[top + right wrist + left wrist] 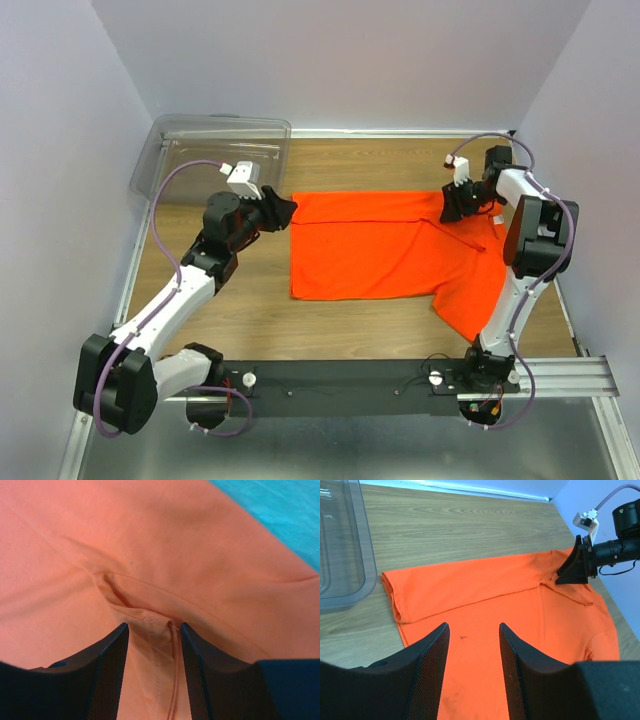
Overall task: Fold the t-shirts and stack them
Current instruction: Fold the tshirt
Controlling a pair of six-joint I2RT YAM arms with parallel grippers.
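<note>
Fingers [427, 670] of the left gripper [472, 626] were black, broad and tapered, and their inner pads were faced with a fine mesh-like grid. The jaws stood partly apart with nothing held; only flat orange cloth showed through the gap. Fingers [107, 675] of the right gripper [154, 625] were of the same build and stood about as far apart. A puckered ridge of fabric with a stitched seam ran into that gap, but the pads were not closed on it.

The t-shirt [380, 245] was bright orange, plain, soft and matte, with shallow creases. It lay spread on the table [250, 330] as a rough rectangle. Its far edge was doubled over into a narrow band, and one loose portion trailed off the near right corner toward the right arm's base. The straight bottom edge formed the left end.

Position relative to the tools:
- The left gripper sat at the far left corner of the shirt, its tips over the cloth edge.
- The right gripper sat at the far right corner, tips down against the fabric.
- The shirt's full width lay between the two.

The table was pale wood-grain laminate. A clear plastic bin [215, 140] with rounded corners sat at the far left — near the left gripper, apart from the shirt.
</note>
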